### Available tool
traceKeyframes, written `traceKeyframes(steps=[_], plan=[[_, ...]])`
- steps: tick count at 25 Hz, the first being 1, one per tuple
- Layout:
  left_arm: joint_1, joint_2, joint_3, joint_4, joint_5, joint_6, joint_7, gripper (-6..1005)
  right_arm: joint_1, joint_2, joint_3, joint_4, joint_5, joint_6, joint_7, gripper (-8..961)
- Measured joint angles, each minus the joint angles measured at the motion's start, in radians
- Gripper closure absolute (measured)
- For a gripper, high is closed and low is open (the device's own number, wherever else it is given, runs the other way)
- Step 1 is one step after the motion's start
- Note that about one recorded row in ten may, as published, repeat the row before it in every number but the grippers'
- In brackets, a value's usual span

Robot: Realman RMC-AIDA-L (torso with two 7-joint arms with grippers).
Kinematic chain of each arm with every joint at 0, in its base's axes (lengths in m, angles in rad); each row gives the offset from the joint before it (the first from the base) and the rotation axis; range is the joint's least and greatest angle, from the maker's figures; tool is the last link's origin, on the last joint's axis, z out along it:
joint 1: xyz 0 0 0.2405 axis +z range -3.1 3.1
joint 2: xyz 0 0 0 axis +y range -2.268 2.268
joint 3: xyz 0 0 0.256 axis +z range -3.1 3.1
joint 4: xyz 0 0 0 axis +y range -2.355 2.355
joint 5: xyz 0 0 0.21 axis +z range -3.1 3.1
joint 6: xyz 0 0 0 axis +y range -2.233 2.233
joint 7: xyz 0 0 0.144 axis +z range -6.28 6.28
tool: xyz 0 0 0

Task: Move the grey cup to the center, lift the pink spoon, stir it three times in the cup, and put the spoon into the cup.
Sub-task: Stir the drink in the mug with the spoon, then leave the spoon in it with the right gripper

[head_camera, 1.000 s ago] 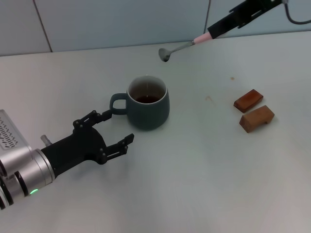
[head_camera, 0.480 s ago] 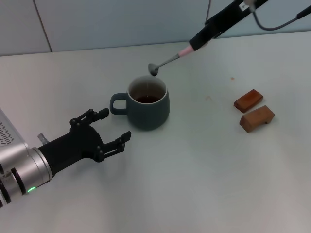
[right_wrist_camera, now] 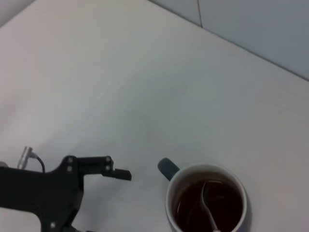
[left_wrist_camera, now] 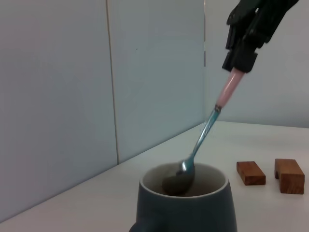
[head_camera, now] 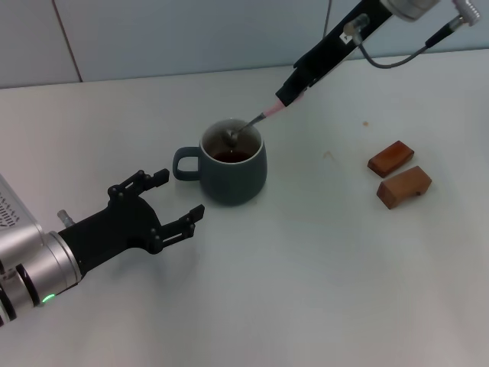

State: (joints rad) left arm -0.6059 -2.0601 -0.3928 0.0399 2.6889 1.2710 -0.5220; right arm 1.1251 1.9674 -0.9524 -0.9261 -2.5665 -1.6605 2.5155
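The grey cup (head_camera: 233, 162) stands upright near the middle of the table, handle toward my left; it also shows in the left wrist view (left_wrist_camera: 186, 203) and the right wrist view (right_wrist_camera: 206, 201). My right gripper (head_camera: 290, 93) is shut on the pink handle of the pink spoon (head_camera: 248, 128), above and behind the cup. The spoon slants down, and its silver bowl is inside the cup (left_wrist_camera: 185, 167) (right_wrist_camera: 206, 193). My left gripper (head_camera: 166, 200) is open and empty, low on the table just left of and in front of the cup's handle.
Two small brown wooden blocks (head_camera: 390, 157) (head_camera: 403, 186) lie to the right of the cup. A tiled wall (head_camera: 191, 34) runs along the back of the table.
My right gripper has carried the spoon down and to the left, from above the table behind the cup until its bowl dipped into the cup. My left gripper has drawn back slightly.
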Motion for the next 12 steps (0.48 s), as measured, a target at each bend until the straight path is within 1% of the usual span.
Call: traceKeyframes(steps=[1,3,6,8,12], plan=[[0.000,0.000,0.000,0.000,0.000,0.000,0.000,152,0.000,0.000,0.000,0.000,0.000,0.000,0.000,833],[-0.002,0.000,0.000,0.000,0.000,0.000,0.000,152,0.022,0.001,-0.004,0.059,-0.024,0.034,-0.016,832],[-0.003,0.000,0.000,0.000,0.000,0.000,0.000,152,0.033,0.001,-0.010,0.091,-0.030,0.056,-0.026,832],[-0.006,-0.001,0.001,0.000,0.000,0.001,0.000,152,0.044,0.003,-0.035,0.119,-0.032,0.088,-0.033,832],[-0.007,-0.002,0.001,0.000,0.000,0.001,0.000,152,0.058,0.003,-0.045,0.140,-0.035,0.102,-0.033,831]])
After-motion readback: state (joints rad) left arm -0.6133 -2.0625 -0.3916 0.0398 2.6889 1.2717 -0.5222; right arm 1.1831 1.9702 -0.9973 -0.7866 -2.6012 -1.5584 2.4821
